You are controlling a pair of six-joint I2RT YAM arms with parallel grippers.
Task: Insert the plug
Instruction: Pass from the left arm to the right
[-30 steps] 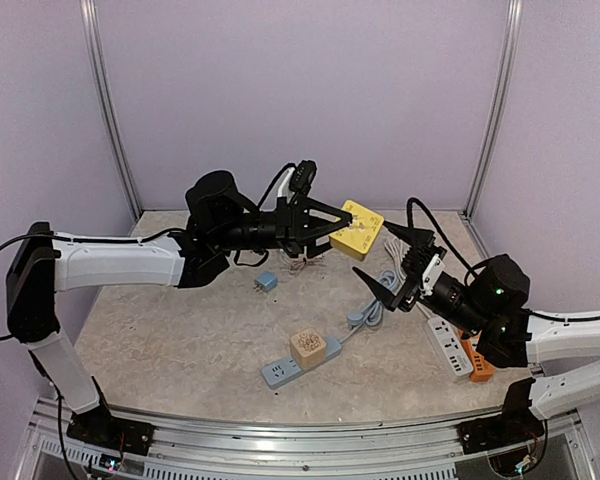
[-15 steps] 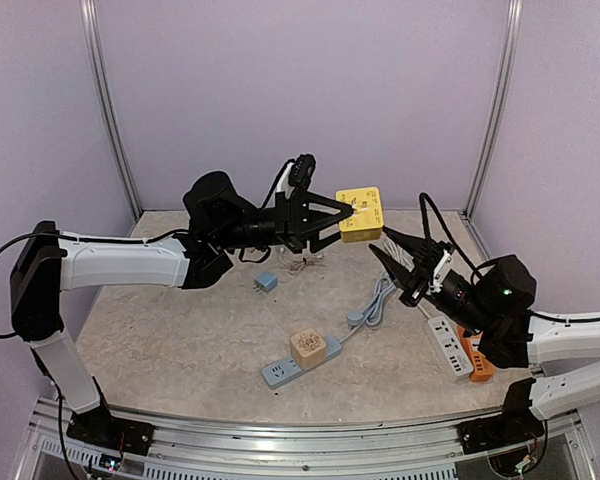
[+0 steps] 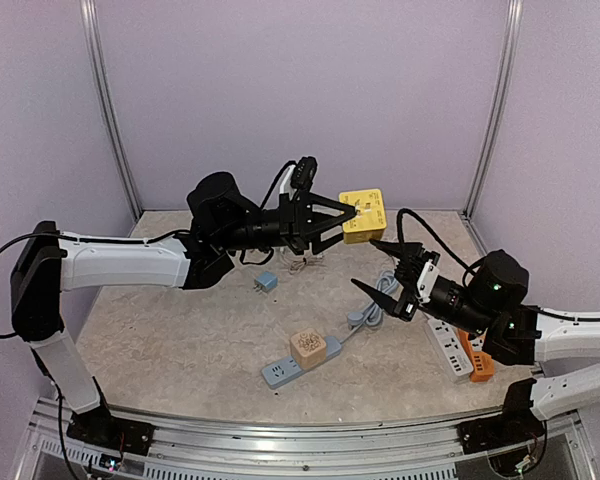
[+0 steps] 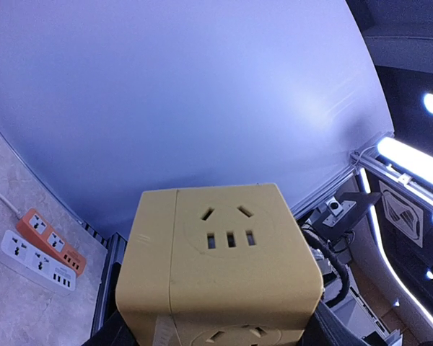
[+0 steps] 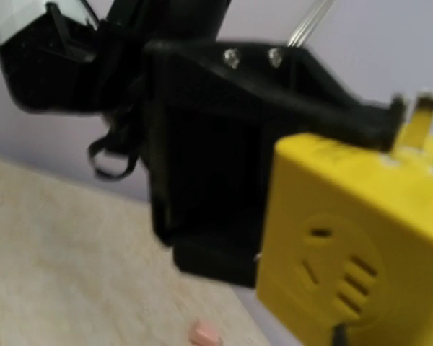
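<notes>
At the near edge, a blue power strip (image 3: 280,372) carries a tan cube adapter (image 3: 314,347). A white power strip (image 3: 447,345) and an orange one (image 3: 477,362) lie side by side by the table's right edge. The right gripper (image 3: 368,265) hangs over a grey cable (image 3: 375,305) with its jaws spread and empty. Open marbled tabletop (image 3: 180,340) stretches to the left. A small blue plug (image 3: 266,283) lies mid-table. Farther back, the left gripper (image 3: 348,222) clamps the yellow cube adapter (image 3: 362,214) in the air, clear of the surface and well in front of the lilac back wall (image 3: 300,90).
</notes>
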